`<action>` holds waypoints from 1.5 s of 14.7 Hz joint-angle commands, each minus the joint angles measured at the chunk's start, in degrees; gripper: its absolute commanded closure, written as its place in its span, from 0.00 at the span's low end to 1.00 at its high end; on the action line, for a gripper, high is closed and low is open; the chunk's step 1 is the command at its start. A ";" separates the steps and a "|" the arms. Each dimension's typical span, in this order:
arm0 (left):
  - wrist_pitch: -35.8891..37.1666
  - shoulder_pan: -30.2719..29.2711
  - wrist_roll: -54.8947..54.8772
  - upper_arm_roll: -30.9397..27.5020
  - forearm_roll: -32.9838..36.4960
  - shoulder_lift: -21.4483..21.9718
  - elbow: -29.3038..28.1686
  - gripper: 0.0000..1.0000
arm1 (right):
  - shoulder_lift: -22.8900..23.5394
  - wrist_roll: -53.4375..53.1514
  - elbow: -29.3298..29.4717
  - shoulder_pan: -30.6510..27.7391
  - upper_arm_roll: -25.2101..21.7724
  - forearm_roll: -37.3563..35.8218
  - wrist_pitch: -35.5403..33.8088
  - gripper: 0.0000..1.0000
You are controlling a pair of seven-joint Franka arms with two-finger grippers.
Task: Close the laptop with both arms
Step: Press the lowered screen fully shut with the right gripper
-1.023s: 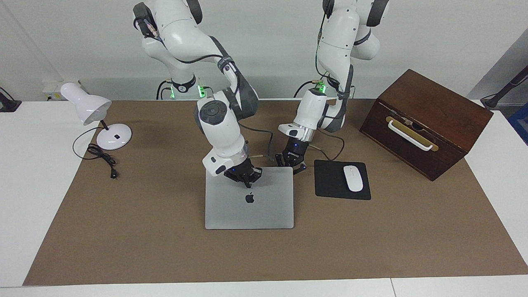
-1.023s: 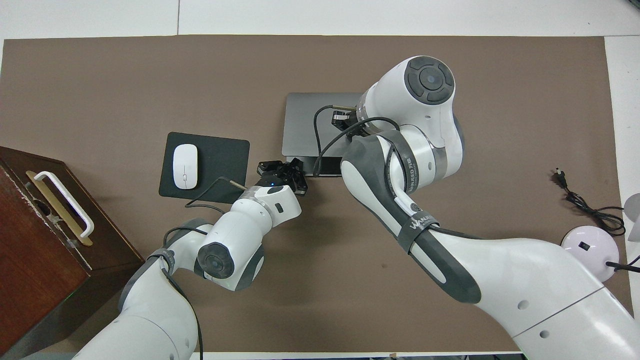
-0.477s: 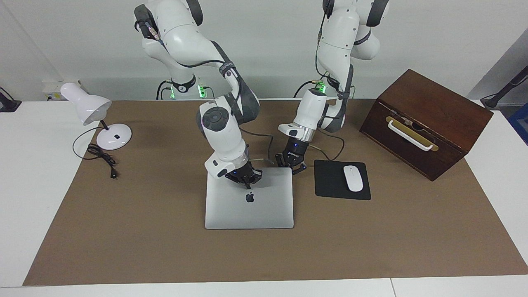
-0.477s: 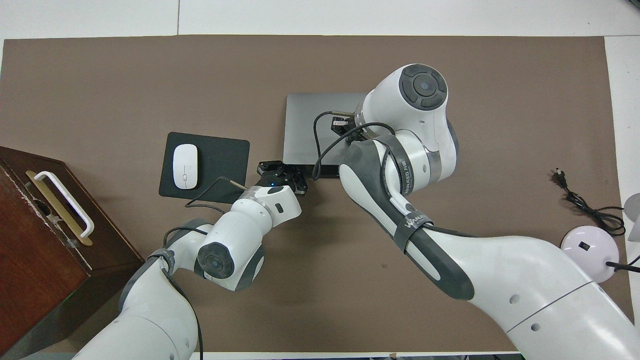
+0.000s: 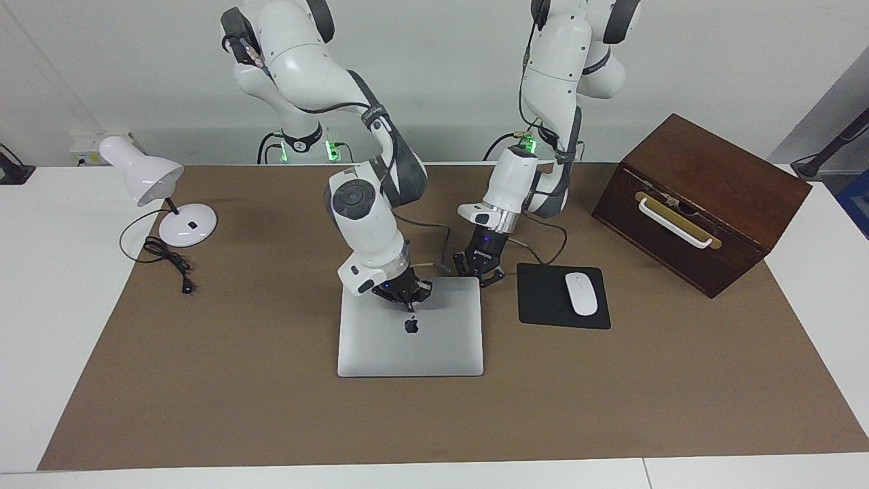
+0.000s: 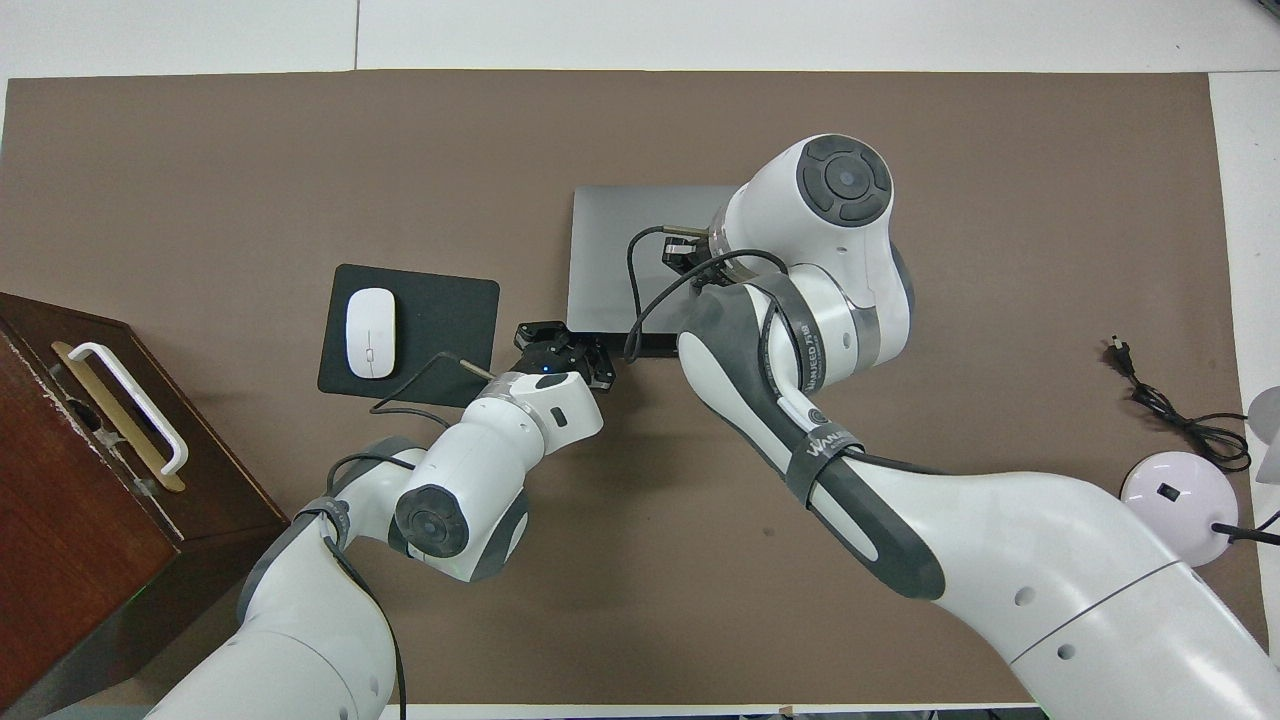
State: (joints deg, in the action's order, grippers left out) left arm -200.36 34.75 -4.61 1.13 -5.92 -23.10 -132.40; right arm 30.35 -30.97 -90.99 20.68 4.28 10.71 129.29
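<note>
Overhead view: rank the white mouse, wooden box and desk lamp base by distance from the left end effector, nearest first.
From the left end effector, at the grey-silver laptop's corner:
1. White oval mouse, on the black mouse pad beside it.
2. Dark wooden box, at the left arm's end.
3. White round lamp base, at the right arm's end.

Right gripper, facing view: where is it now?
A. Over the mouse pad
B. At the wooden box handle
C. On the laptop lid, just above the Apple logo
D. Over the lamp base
C: the right gripper sits on the laptop lid, at the edge nearer the robots, right above the Apple logo; the left gripper is at the lid's corner beside the mouse pad.
</note>
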 commanded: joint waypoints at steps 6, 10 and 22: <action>-0.38 -0.39 -1.72 -0.07 -0.76 -3.97 0.65 1.00 | -0.20 1.26 -1.65 0.15 0.20 2.21 2.54 1.00; -0.38 -0.39 -1.72 0.02 -0.76 -3.97 0.65 1.00 | -0.20 1.26 -2.18 0.15 0.20 2.21 3.51 1.00; -0.38 -0.39 -1.72 0.02 -0.76 -3.89 0.21 1.00 | -2.57 1.70 2.92 -0.11 -0.76 1.16 -8.78 1.00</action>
State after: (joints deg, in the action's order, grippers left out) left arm -200.55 34.75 -4.66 1.13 -5.92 -23.14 -132.45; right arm 28.68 -30.96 -88.78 20.68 3.92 10.91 122.48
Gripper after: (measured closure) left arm 0.991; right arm 0.991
